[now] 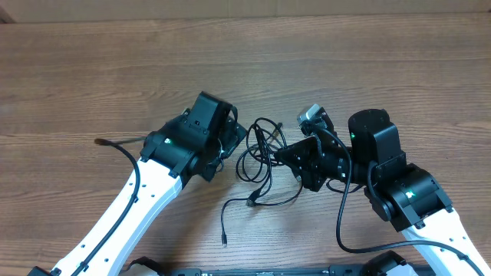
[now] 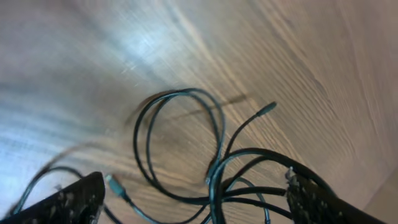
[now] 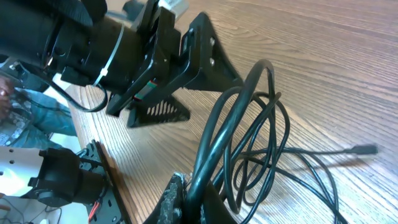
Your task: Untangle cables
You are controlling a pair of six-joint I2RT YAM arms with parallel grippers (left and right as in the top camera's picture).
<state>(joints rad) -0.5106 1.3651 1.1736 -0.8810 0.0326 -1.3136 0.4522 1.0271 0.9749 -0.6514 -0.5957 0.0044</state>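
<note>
The cables point(image 1: 261, 153) are thin black cords in a loose tangle of loops held up above the wooden table between my two arms. One strand trails toward the front edge and ends in a small plug point(image 1: 224, 239). My right gripper point(image 1: 282, 153) is at the tangle's right side. In the right wrist view it point(image 3: 194, 200) is shut on a bunch of strands point(image 3: 242, 118) that rise from its fingers. My left gripper point(image 1: 232, 146) is at the tangle's left side. In the left wrist view it point(image 2: 196, 202) stands open, with several strands point(image 2: 180, 124) lying between its fingers point(image 2: 68, 202) and none pinched.
My left arm's own cable arcs through the air beside it. The right wrist view shows the left gripper's black body point(image 3: 168, 68) close ahead and the table's front edge with a black mount point(image 3: 102, 180).
</note>
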